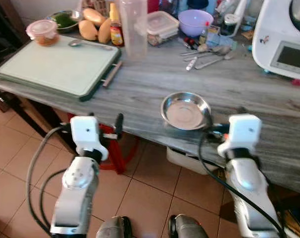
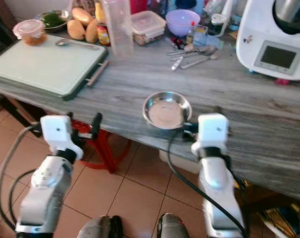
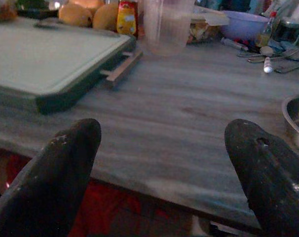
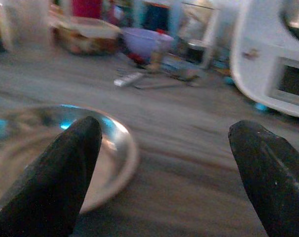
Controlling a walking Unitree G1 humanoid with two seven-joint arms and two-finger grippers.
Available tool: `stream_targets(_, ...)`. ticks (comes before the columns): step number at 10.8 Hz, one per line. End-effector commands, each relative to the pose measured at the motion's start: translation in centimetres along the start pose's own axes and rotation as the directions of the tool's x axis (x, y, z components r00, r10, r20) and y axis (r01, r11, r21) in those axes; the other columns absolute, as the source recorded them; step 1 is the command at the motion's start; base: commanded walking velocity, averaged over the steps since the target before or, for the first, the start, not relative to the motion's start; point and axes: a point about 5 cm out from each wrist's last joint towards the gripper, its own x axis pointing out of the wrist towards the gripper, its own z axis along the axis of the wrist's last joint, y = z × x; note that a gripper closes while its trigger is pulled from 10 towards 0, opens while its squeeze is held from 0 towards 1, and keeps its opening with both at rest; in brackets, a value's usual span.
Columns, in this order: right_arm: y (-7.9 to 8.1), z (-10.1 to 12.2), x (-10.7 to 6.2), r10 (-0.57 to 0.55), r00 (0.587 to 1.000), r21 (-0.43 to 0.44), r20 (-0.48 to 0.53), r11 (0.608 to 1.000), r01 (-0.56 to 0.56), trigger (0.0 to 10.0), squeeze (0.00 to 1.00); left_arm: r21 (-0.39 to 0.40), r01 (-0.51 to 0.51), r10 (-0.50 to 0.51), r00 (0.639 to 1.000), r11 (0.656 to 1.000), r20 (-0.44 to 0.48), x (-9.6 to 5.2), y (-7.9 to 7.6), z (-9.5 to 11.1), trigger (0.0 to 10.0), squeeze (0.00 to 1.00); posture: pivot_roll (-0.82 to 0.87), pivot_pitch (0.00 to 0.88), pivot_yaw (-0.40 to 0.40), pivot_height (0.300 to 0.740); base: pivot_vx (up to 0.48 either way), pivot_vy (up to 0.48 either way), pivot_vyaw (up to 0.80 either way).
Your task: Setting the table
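Ahead of both grippers, the grey wooden table point(image 1: 140, 82) is spanning the scene, largest item logged. Beyond the left gripper point(image 3: 164, 163), whose jaws are standing released with nothing between them, the green cutting board point(image 1: 58, 64) is lying flat near the table edge. Well beyond the right gripper point(image 4: 164, 168), the white kitchen appliance point(image 1: 283, 42) is standing at the far side. Right gripper jaws are also spread and gripping nothing; the steel plate point(image 1: 185, 110) is resting on the table just ahead of them, partly behind one finger point(image 4: 51, 173).
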Motion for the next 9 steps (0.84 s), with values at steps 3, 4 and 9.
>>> stream_targets(3, -1.2, -1.4, 0.3, -0.084, 0.995, -0.078, -0.054, 0.994, 0.079, 10.0, 0.0, 0.008, -0.024, 0.024, 0.999, 1.0, -0.03, -0.2, 0.6, -0.9, 10.0, 0.0, -0.07, 0.041, 0.018, 0.74, 0.0, 0.0, 0.0)
stream_targets(4, -1.3, -1.5, 0.3, -0.083, 0.995, -0.079, -0.058, 0.994, 0.078, 10.0, 0.0, 0.013, -0.034, 0.035, 0.999, 0.999, -0.021, -0.2, 0.7, -0.8, 10.0, 0.0, -0.06, 0.028, 0.016, 0.74, 0.0, 0.0, 0.0)
stream_targets(9, -2.6, -2.9, -1.0, -0.079, 0.994, -0.106, -0.071, 0.992, 0.072, 10.0, 0.0, 0.071, -0.107, 0.11, 0.993, 0.992, -0.037, -1.9, 2.8, -1.6, 10.0, 0.0, -0.04, 0.0, -0.005, 0.74, 0.0, 0.0, 0.0)
